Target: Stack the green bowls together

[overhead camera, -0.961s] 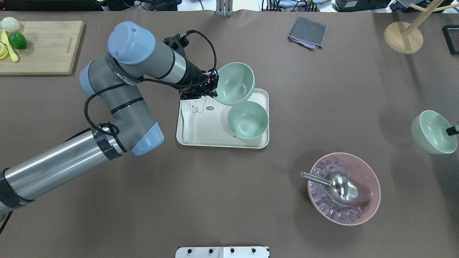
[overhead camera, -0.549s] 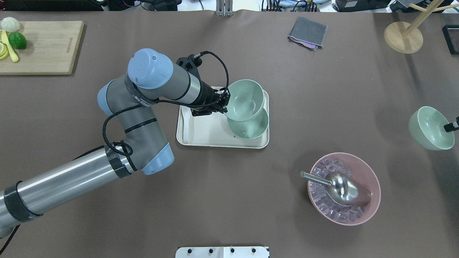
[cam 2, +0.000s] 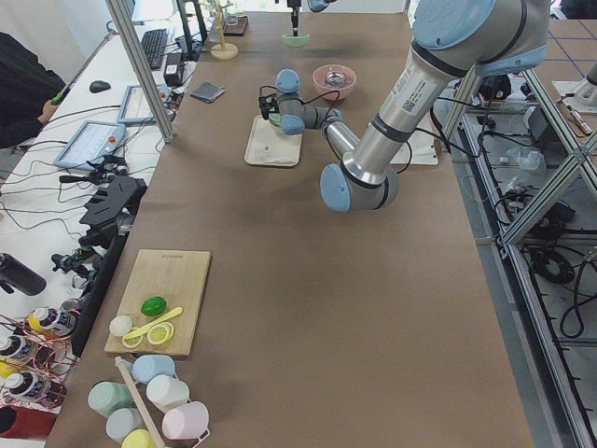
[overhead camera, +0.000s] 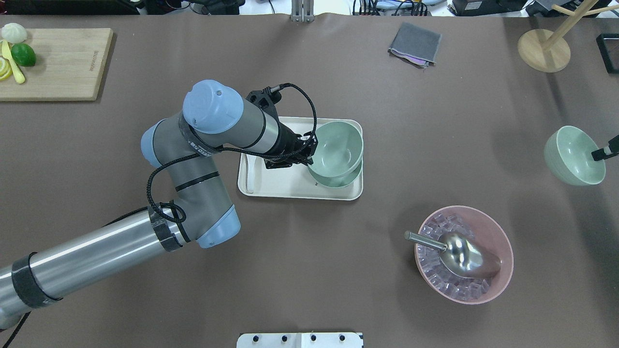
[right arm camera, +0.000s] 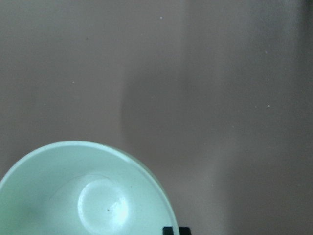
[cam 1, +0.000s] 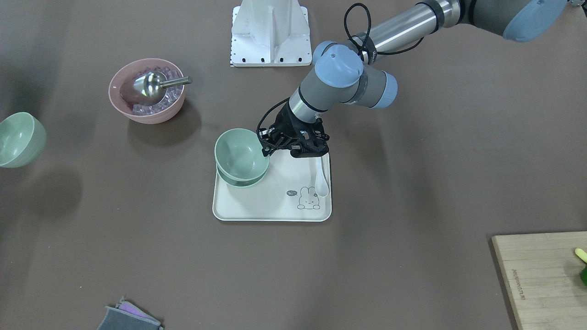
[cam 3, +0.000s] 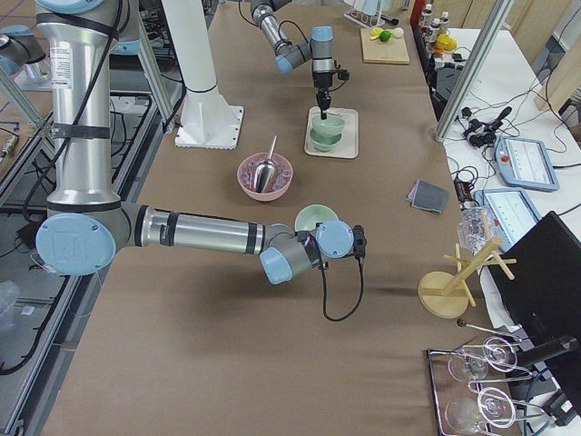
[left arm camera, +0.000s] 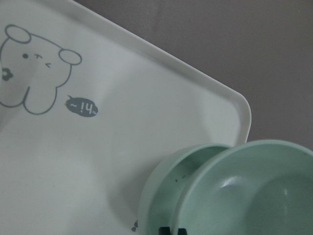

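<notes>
Pinching the first green bowl point(overhead camera: 338, 147) by its left rim with the left gripper point(overhead camera: 310, 153), just right of centre in the overhead view. Hangs slightly tilted over the second green bowl point(overhead camera: 338, 183), seated in the right half of the tray point(overhead camera: 290, 188). Overlaps it almost fully, shifted a little toward the top of the frame. Cannot tell whether touching yet.

Risks catching rim on rim if lowered from this offset, and so tipping the lower bowl or sliding it across the smooth tray. Could wedge crooked if let go while tilted. Might also lift the upper bowl back out on opening, with one finger likely trapped between two close-fitting walls. Leaves little room beside the white spoon point(cam 1: 322, 182) at the tray's left edge, near the wrist.

Carries the third green bowl point(overhead camera: 573, 155) in the right gripper point(overhead camera: 598, 154), closed on its right rim, at the right edge of the overhead view and seemingly off the table, judging by the shadow. Could slip from so slight a pinch on the long way to the tray, or clip the pink bowl point(overhead camera: 508, 270) and its metal scoop point(overhead camera: 466, 256) at lower right.
</notes>
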Robot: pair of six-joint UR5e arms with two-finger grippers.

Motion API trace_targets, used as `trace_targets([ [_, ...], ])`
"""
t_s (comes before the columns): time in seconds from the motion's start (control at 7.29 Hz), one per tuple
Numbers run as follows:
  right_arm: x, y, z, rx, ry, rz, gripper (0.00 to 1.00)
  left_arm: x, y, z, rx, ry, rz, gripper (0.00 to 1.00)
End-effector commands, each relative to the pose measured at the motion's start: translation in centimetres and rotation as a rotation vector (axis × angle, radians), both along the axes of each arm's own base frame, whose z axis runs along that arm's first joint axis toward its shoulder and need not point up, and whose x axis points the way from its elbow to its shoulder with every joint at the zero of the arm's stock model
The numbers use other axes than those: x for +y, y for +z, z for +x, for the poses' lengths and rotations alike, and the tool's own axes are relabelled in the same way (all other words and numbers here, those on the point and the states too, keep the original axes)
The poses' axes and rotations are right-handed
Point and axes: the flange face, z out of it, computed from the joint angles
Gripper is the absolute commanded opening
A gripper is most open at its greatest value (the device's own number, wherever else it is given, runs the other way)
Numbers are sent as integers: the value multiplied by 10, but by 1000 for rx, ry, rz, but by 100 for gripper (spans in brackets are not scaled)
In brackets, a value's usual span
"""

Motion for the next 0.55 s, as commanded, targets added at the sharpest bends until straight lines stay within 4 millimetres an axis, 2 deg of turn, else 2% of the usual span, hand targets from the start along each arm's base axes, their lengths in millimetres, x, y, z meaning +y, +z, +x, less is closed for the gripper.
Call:
trace_targets([
  [0.0,-19,-25,5,-19,27,5,0,2,0,2,-1,10,13,13],
  [0.14,-18,-26,8,-20,35,-1,0,3,0,2,0,10,14,15],
  [0.27,-18,-26,10,-24,38,-2,0,1,0,0,9,1,23,59],
  [0.41,-19,-27,10,-24,38,0,0,-1,5,-1,43,-6,43,98],
])
